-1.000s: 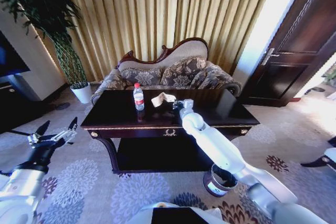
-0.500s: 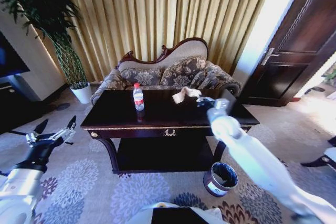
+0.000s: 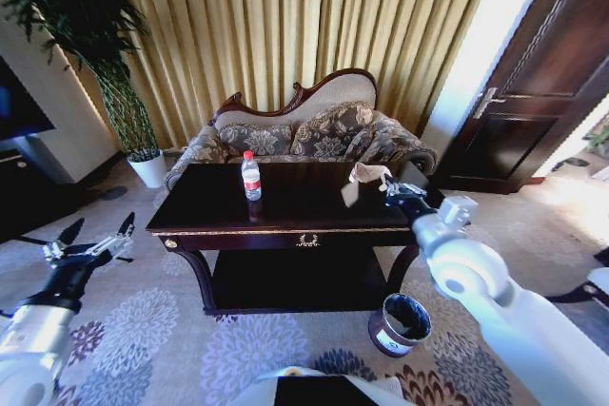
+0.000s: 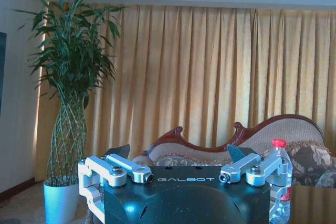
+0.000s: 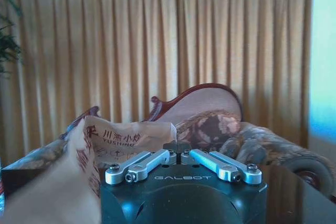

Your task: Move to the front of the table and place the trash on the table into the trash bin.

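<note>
Right gripper (image 3: 385,186) jaws closed on tan paper wad (image 3: 360,179) above table (image 3: 219,208) right end, bottle (image 3: 251,176) upright on table, trash bin (image 3: 398,323) on floor, left gripper (image 3: 90,240) jaws wide open, empty, left of table.

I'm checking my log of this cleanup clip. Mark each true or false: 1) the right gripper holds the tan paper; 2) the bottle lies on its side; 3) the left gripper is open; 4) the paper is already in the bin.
1) True: the right gripper is shut on the tan paper.
2) False: the bottle stands upright on the table.
3) True: the left gripper is open, off to the table's left.
4) False: the paper is above the table's right end; the trash bin is on the floor.
</note>
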Robot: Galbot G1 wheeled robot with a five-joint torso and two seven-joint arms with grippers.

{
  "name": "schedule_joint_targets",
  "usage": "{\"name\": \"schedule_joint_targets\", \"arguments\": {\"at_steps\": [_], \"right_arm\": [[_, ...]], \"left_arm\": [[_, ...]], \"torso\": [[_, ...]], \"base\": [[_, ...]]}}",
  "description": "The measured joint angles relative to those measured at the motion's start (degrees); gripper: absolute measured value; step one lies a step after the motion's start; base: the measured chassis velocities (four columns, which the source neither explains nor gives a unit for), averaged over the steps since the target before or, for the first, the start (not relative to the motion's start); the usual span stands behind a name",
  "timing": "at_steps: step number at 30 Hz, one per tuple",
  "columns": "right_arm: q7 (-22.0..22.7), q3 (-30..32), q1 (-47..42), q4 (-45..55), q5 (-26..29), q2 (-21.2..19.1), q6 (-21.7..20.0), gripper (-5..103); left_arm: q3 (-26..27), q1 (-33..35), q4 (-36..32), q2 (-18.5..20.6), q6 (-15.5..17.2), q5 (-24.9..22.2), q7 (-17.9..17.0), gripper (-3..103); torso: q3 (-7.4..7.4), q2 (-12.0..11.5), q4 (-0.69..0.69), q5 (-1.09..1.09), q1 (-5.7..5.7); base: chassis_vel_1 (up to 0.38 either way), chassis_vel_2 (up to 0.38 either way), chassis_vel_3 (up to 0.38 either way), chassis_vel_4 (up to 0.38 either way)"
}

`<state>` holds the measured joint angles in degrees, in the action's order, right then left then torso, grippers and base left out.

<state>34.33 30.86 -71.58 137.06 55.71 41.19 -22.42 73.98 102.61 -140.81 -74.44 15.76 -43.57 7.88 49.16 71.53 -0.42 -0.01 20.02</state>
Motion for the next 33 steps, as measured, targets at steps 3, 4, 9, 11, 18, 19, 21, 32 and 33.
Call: {"name": "schedule_joint_targets", "arguments": {"at_steps": [3, 4, 9, 11, 18, 19, 21, 32, 33], "right_arm": [[-0.17, 5.5, -5.68, 2.22, -0.92, 1.63, -0.04, 0], [-0.62, 7.34, -8.26, 3.09, -1.68, 2.43, -0.04, 0], [-1.35, 10.16, -14.04, 4.77, -3.91, 5.24, 0.11, 0], [-1.38, 10.41, -14.83, 4.82, -4.56, 5.79, 0.26, 0], [-1.44, 11.17, -16.79, 4.93, -5.23, 7.21, 0.81, 0], [-1.44, 11.22, -17.02, 4.93, -5.35, 7.4, 0.87, 0], [-1.46, 11.27, -17.63, 4.93, -6.16, 7.8, 0.96, 0], [-1.42, 11.22, -17.89, 4.59, -7.02, 8.52, 1.05, 0], [-1.42, 11.16, -17.89, 4.53, -7.08, 8.57, 1.13, 0]], "left_arm": [[-0.11, 0.08, 0.09, 0.17, 0.68, 0.0, 0.1, 100], [-0.1, 0.13, 0.06, 0.27, 1.05, -0.02, 0.12, 100], [0.13, 0.11, -1.11, 0.5, 3.94, -0.2, -0.25, 100], [0.13, 0.02, -1.45, 0.5, 4.66, -0.23, -0.38, 100], [0.56, -0.76, -2.39, 0.75, 7.87, -1.09, -0.78, 100], [0.58, -0.83, -2.39, 0.75, 8.15, -1.17, -0.85, 100], [0.59, -0.84, -2.4, 0.6, 8.39, -1.19, -0.93, 100], [0.56, -0.73, -2.43, 0.45, 8.22, -1.18, -1.1, 100], [0.51, -0.73, -2.43, 0.38, 8.21, -1.16, -1.11, 100]], "torso": [[0.0, 0.0, 0.0, 0.0, 0.01], [0.01, 0.0, -0.01, 0.01, 0.01], [0.01, -0.01, -0.02, 0.0, 0.01], [0.0, -0.01, 0.0, 0.01, 0.01], [0.01, -0.01, -0.01, 0.0, 0.02], [0.02, -0.02, -0.02, 0.01, 0.02], [0.01, -0.02, -0.01, 0.0, 0.01], [0.01, -0.01, -0.01, 0.0, 0.0], [0.0, -0.01, -0.01, 0.0, 0.0]], "base": [[0.0, 0.0, 0.0, 0.0], [0.0, 0.0, 0.0, 0.0], [0.0, 0.0, 0.0, 0.0], [0.03, -0.028, -0.024, 0.024], [0.078, -0.08, -0.08, 0.083], [0.097, -0.106, -0.118, 0.117], [0.109, -0.119, -0.124, 0.124], [0.136, -0.136, -0.138, 0.133], [0.143, -0.137, -0.148, 0.127]]}}
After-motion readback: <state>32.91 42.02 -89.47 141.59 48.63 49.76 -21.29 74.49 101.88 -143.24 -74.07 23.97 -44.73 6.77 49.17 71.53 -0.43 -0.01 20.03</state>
